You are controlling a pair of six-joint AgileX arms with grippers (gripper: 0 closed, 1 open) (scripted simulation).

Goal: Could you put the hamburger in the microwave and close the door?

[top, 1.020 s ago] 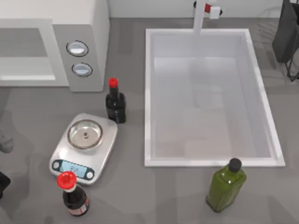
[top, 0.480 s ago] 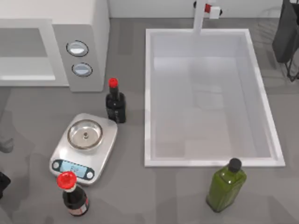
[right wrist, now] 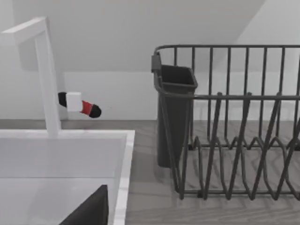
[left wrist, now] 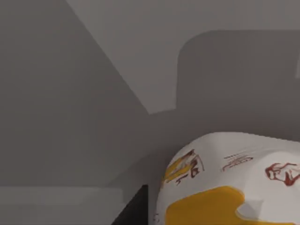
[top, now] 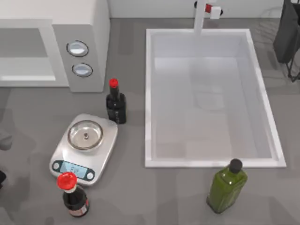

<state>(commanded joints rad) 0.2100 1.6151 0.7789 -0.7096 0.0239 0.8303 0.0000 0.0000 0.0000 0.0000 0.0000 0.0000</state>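
Note:
The white microwave (top: 89, 28) stands at the back left, its grey cavity (top: 23, 47) open to the front and two round dials (top: 78, 48) on its panel. The door is out of view. In the left wrist view the hamburger (left wrist: 229, 183), pale cream with yellow blotches, sits very close, pressed against one dark finger (left wrist: 133, 211) of my left gripper, which is shut on it. A dark sliver of my left arm (top: 1, 177) shows at the top view's left edge. A dark part of my right gripper (right wrist: 89, 211) shows at the bottom of the right wrist view.
A silver kitchen scale (top: 84, 147) sits in front of the microwave, with a dark bottle (top: 116, 104) behind it and a red-capped bottle (top: 72, 194) in front. The white sink (top: 149, 93) with its faucet (top: 201, 16) fills the right. Nearby are a green bottle (top: 226, 186) and a dish rack (right wrist: 234, 122).
The dark part of my left arm at the top view's left edge has slipped further out of the picture. Nothing on the table has moved.

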